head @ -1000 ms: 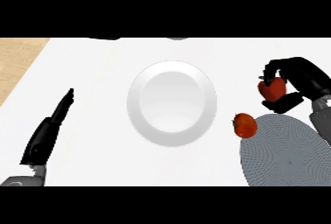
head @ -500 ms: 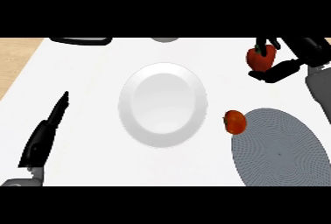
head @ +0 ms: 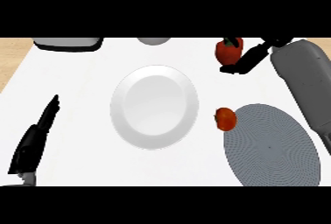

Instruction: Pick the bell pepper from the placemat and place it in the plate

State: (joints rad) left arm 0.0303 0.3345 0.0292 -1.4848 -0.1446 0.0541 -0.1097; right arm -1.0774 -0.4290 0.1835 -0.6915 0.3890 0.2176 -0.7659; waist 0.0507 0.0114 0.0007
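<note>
A red bell pepper [head: 229, 50] with a green stem hangs over the counter's far right, my right hand [head: 248, 59] curled round its right side. The white plate [head: 154, 106] lies mid-counter, to the pepper's lower left, with nothing on it. The round grey placemat [head: 271, 146] lies at the near right. A second red, rounded thing [head: 225, 119] sits at the mat's left edge, between mat and plate. My left hand [head: 35, 140] rests open at the lower left, fingers straight and pointing away.
A dark-rimmed grey object [head: 68, 43] stands at the far left edge of the counter, and a small grey rounded thing [head: 154, 41] at the far middle. Tan wood [head: 13, 52] shows beyond the counter's left side.
My right hand has carried the bell pepper away from the placemat, farther back and then a little left towards the plate's far side. The left hand has stayed still.
</note>
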